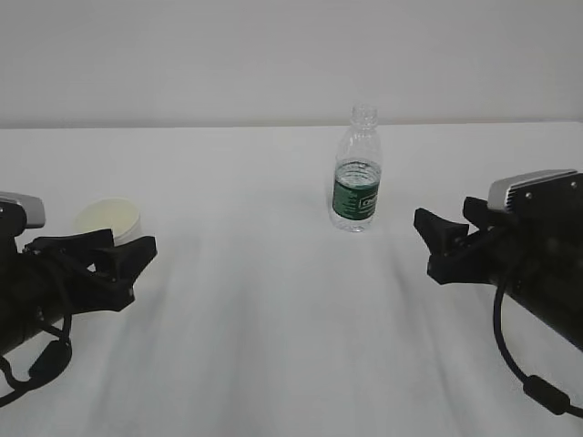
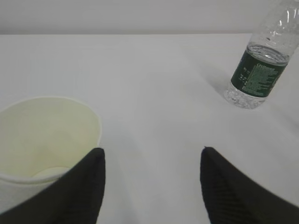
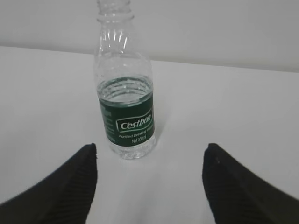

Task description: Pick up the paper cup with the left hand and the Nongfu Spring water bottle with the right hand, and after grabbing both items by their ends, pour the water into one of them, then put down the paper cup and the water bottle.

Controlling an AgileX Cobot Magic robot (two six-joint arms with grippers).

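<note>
we hold both claws spread and empty. the left claw [image 1: 114, 259] sits just in front of the cup [image 1: 108, 219], which stands upright at the table's [image 1: 273, 346] left; in the left wrist view the cup lies off to the left finger, so we should shift left to centre it before closing. farther out, the bottle [image 1: 356, 173] stands uncapped near mid-table, well apart from the right claw [image 1: 446, 246]; advance straight and grip low.

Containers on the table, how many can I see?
2. The paper cup stands at the left, just behind the left gripper. The water bottle stands upright, uncapped, right of the middle. Nothing else shows on the white table.
</note>
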